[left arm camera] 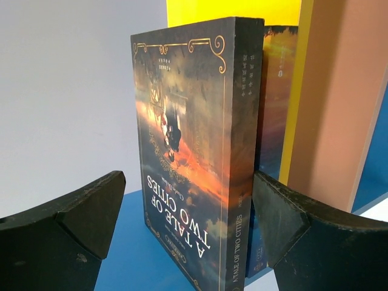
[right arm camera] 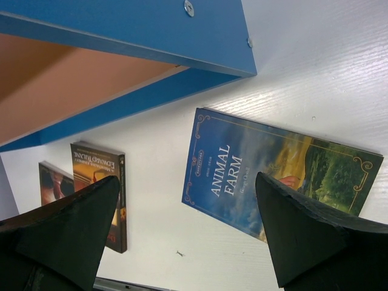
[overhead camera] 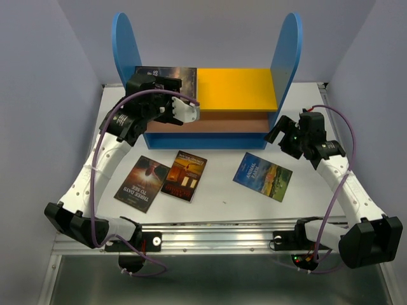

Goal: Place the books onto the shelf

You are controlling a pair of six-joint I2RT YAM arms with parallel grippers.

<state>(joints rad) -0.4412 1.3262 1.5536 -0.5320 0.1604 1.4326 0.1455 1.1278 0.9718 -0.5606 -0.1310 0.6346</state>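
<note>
**Shelf: two books up, three on the table**

The shelf [overhead camera: 126, 46] holds books at its left end. "A Tale of Two Cities" [left arm camera: 188, 151] covers the left part of the yellow top board [overhead camera: 238, 89], with a second book [left arm camera: 276, 91] against its far face. The left gripper [overhead camera: 191, 111] straddles the pair with its jaws spread wide; there is a clear gap on the cover side, so no grasp.

On the table [overhead camera: 222, 194] three books lie flat and apart: a dark cover [overhead camera: 143, 183], an orange-brown cover [overhead camera: 184, 176] and "Animal Farm" [overhead camera: 262, 176].

The right gripper [overhead camera: 275, 133] hangs released above "Animal Farm", by the shelf's right front corner.
</note>
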